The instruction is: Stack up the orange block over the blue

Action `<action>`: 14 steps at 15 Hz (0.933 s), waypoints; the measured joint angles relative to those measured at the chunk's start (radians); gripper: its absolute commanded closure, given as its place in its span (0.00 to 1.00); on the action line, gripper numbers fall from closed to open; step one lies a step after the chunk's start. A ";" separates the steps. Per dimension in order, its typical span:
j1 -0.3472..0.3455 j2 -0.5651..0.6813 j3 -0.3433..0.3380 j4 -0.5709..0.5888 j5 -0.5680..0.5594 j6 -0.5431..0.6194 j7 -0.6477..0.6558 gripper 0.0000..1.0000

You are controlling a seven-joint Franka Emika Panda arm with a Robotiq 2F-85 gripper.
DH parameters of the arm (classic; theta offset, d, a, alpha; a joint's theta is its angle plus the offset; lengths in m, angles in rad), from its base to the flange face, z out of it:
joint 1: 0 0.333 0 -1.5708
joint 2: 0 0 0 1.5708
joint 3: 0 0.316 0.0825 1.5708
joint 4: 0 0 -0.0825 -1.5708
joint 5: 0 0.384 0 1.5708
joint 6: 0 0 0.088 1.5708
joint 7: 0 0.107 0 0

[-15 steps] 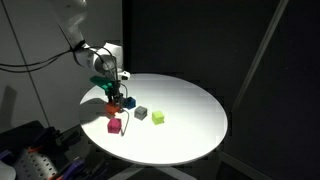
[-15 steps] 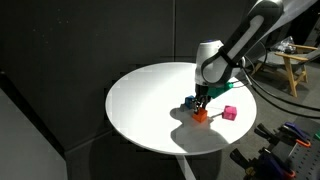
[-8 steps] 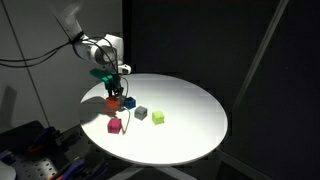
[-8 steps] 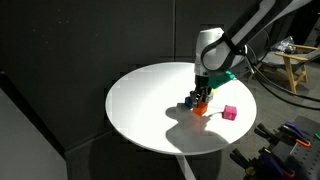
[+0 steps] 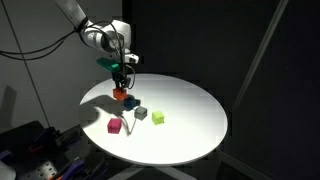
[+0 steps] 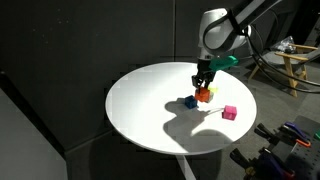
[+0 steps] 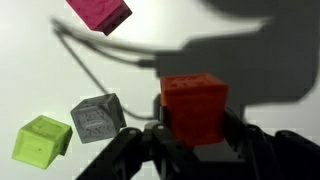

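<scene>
Robotiq gripper (image 6: 204, 88) clamps small orange-red cube (image 7: 195, 105) over round white table (image 6: 140, 110) — small dark blue cube (image 6: 190, 101) at its eight o'clock; off-centre release could topple it.

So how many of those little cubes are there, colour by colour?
orange block: 1
blue cube: 1
grey cube: 1
yellow-green cube: 1
magenta-pink cube: 1
Total: 5
</scene>
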State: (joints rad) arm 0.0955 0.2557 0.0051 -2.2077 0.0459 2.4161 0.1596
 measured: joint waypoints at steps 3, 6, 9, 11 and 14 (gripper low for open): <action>-0.009 0.015 -0.014 0.029 -0.002 -0.022 0.015 0.72; -0.014 0.039 -0.016 0.058 -0.002 -0.028 0.016 0.72; -0.016 0.066 -0.016 0.091 -0.002 -0.029 0.016 0.72; -0.017 0.086 -0.016 0.113 -0.002 -0.029 0.016 0.72; -0.017 0.123 -0.016 0.144 -0.002 -0.029 0.016 0.72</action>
State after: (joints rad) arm 0.0786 0.3787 -0.0106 -2.0633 0.0443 2.3867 0.1756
